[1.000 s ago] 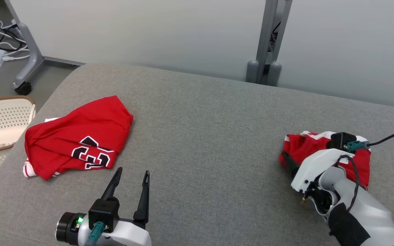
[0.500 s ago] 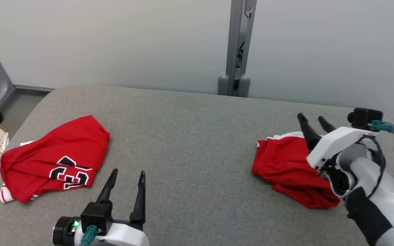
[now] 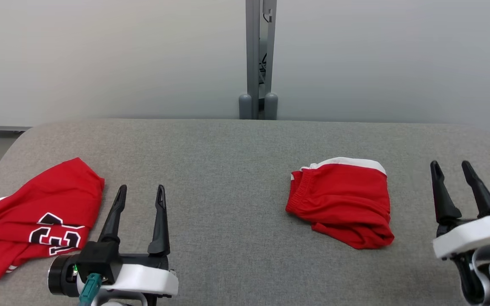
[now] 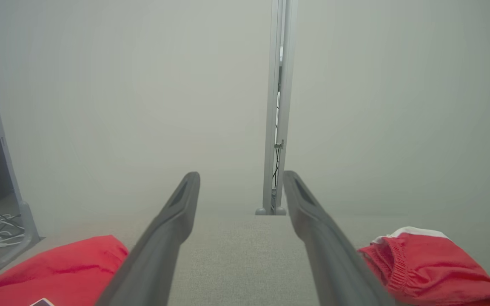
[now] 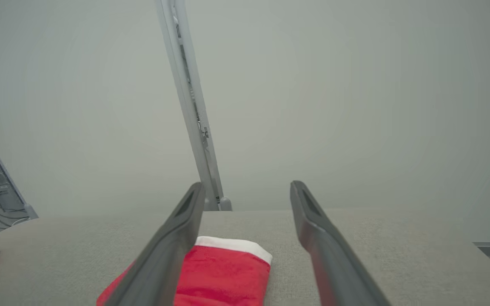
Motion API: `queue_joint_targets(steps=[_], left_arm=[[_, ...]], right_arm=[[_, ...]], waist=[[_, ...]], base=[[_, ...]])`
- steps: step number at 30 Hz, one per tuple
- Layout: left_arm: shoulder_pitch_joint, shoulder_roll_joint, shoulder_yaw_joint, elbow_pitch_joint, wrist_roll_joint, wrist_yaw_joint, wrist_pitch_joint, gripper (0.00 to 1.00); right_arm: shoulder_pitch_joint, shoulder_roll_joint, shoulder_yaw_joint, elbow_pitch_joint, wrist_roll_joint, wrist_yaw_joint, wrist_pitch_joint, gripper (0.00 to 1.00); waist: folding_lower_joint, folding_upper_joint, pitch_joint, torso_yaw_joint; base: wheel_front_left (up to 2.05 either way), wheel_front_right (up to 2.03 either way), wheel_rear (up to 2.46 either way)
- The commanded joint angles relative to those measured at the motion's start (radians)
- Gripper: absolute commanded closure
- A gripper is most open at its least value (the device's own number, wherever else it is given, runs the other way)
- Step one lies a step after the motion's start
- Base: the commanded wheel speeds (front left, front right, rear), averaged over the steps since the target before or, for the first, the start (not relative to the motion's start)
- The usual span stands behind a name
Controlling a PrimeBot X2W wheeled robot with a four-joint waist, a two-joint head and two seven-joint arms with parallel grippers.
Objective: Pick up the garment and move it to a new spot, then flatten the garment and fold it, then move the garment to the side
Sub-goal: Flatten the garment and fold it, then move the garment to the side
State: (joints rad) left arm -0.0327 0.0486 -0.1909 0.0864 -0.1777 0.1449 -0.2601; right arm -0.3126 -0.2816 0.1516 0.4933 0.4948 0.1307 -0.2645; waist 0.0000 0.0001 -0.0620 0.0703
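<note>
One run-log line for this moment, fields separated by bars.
red shorts: folded, lying free | left gripper: jaws open, empty | right gripper: jaws open, empty | red jersey: crumpled, far left

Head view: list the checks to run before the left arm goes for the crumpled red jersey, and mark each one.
1. The left gripper open and empty: ok.
2. The right gripper open, apart from the red shorts: ok.
3. The red shorts folded, lying well apart from the red jersey: ok.
4. The red jersey flattened: not ok, it is crumpled.
5. The red jersey wholly on the grey surface: cannot tell, its left end runs off the frame.
</note>
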Motion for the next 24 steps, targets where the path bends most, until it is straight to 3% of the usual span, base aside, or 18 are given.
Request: queue_joint_targets(steps=[1, 6, 11, 19, 24], left_arm=[[0.004, 0.004, 0.01, -0.013, -0.003, 0.011, -0.003, 0.0], [0.035, 0.003, 0.025, -0.057, 0.01, 0.016, -0.003, 0.0], [0.083, 0.003, 0.038, -0.041, 0.02, 0.026, -0.003, 0.0], [0.091, 0.004, 0.033, -0.009, 0.018, 0.017, -0.003, 0.0], [0.064, 0.003, 0.021, 0.008, 0.028, 0.004, -0.003, 0.0]], right_arm=[[0.063, 0.044, -0.044, -0.068, -0.033, 0.0, -0.002, 0.0], [0.226, 0.142, -0.128, -0.251, -0.137, 0.0, -0.002, 0.0], [0.292, 0.184, -0.113, -0.301, -0.159, 0.0, -0.002, 0.0], [0.286, 0.192, -0.1, -0.288, -0.129, 0.0, -0.002, 0.0], [0.242, 0.15, -0.063, -0.224, -0.039, 0.0, -0.002, 0.0]], waist=[[0.0, -0.0001, 0.002, -0.008], [0.0, -0.0001, 0.005, -0.017], [0.0, -0.0001, 0.007, -0.016], [0.0, -0.0001, 0.02, 0.008], [0.0, -0.0001, 0.046, 0.025]], base=[[0.0, 0.0, 0.0], [0.0, 0.0, 0.0], [0.0, 0.0, 0.0], [0.0, 0.0, 0.0], [0.0, 0.0, 0.0]])
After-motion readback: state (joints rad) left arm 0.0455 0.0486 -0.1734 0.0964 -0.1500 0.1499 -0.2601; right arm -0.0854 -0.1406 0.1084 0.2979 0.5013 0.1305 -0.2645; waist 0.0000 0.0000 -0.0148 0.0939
